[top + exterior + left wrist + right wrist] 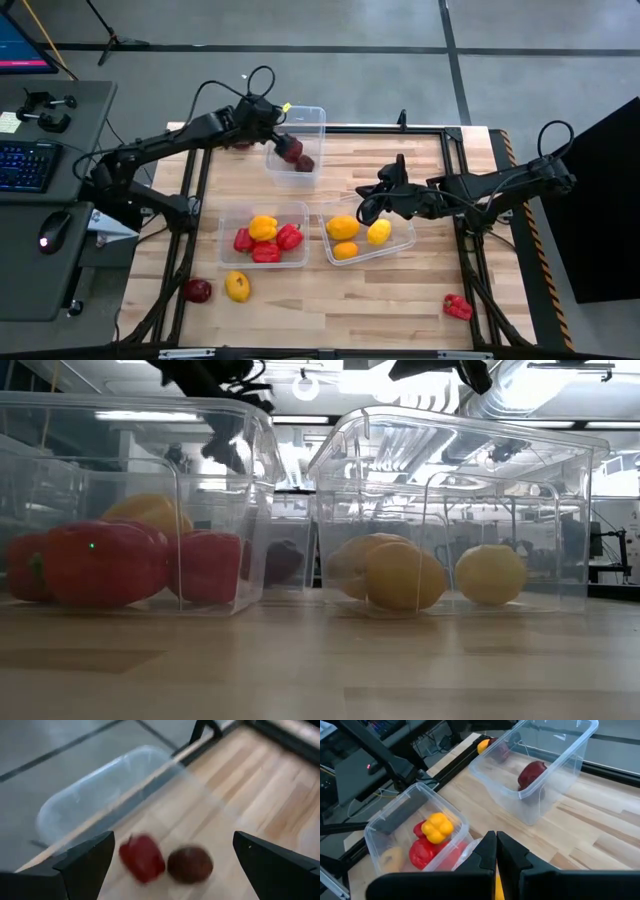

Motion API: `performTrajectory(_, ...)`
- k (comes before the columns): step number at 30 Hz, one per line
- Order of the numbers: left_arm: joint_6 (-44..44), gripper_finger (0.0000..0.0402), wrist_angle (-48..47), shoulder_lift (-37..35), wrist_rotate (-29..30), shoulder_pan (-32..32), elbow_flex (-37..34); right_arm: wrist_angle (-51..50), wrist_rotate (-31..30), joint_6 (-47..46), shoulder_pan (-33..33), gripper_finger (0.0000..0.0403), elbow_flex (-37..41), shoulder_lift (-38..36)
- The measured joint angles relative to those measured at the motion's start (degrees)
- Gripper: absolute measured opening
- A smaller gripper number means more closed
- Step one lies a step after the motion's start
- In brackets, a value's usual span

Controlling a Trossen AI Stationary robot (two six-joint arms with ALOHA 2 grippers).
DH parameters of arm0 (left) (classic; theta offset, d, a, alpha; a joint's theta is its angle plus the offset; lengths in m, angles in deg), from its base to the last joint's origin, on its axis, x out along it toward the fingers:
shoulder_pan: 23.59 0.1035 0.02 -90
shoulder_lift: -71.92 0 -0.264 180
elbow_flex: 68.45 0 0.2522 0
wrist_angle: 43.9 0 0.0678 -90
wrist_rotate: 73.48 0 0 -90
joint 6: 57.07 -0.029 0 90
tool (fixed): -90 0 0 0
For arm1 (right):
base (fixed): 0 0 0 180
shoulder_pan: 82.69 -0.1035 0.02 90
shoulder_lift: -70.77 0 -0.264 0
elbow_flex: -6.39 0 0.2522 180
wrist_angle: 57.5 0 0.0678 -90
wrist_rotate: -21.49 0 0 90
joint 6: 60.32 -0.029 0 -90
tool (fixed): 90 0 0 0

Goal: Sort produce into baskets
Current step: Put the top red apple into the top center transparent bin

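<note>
My left gripper (pixel 277 125) is open above the far clear tub (pixel 310 118). Below its spread fingers, in the left wrist view (pixel 172 845), a red piece (pixel 142 857) and a dark maroon round piece (pixel 190 864) lie inside that tub. My right gripper (pixel 364 203) is shut and empty over the far edge of the near right tub (pixel 400 243); it also shows in the right wrist view (pixel 496 842). That tub holds yellow and orange pieces (pixel 343 228). The near left tub (pixel 230 215) holds red peppers (pixel 266 250) and a yellow-orange piece (pixel 263 227).
Loose on the table near its front edge lie a maroon piece (pixel 198 290), a yellow piece (pixel 238 287) and, at the right, a red pepper (pixel 457 306). A desk with keyboard and mouse (pixel 30 165) stands left of the table.
</note>
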State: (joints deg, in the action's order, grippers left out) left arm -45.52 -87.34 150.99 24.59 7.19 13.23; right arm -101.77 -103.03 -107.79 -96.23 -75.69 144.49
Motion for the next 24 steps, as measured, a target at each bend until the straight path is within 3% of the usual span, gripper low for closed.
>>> performTrajectory(2,-1.9,0.0393,-4.93,-2.27,1.96,0.0,0.0,-0.52,0.0,-0.02,0.0,0.0,0.0,0.0)
performTrajectory(7,2.33,0.0393,-17.9,-7.31,22.35,0.6,0.0,-1.67,0.02,0.0,0.47,0.0,0.0,0.0)
performTrajectory(9,3.94,0.0393,-21.02,-8.24,24.88,2.86,0.0,-1.87,0.0,0.02,0.97,0.0,0.0,0.0)
performTrajectory(13,3.71,0.0393,-20.94,-5.6,17.68,11.75,0.02,-1.85,0.02,-0.07,2.46,0.0,0.0,0.0)
performTrajectory(19,4.32,0.0393,-22.01,6.33,7.45,25.32,2.4,-1.81,0.66,-1.37,3.45,0.0,0.0,0.0)
performTrajectory(24,6.25,0.0393,-25.0,15.68,-2.13,30.35,4.78,-1.81,0.81,-3.33,3.39,0.0,0.0,0.0)
